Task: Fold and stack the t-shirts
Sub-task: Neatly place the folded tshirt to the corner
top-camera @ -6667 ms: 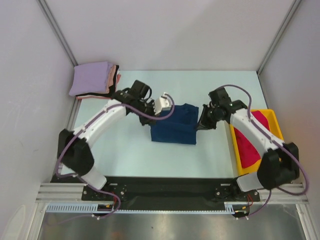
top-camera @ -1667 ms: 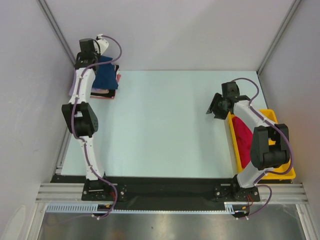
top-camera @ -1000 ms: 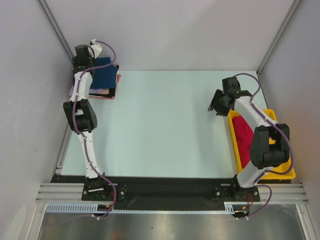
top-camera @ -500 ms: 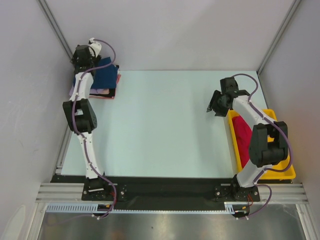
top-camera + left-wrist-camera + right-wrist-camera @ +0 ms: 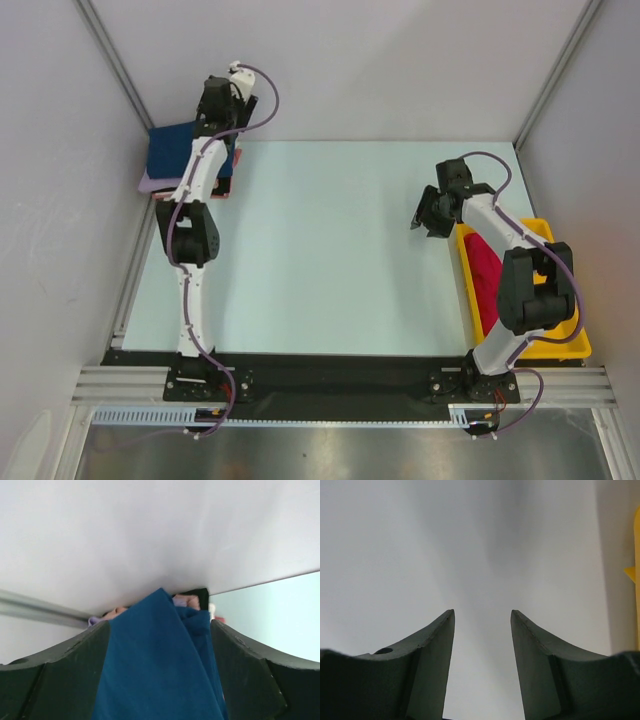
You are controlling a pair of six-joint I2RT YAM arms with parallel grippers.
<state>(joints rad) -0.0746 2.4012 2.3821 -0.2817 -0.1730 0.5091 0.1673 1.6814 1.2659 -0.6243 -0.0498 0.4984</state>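
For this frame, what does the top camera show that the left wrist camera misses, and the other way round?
Only the top view shows the whole table, the right jaws beside the yellow tray, and the crimson shirt lying in that tray. Only the left wrist view shows the left jaws spread wide, with the navy shirt seen between them. Both show that navy shirt lying on top of other folded shirts by the wall.
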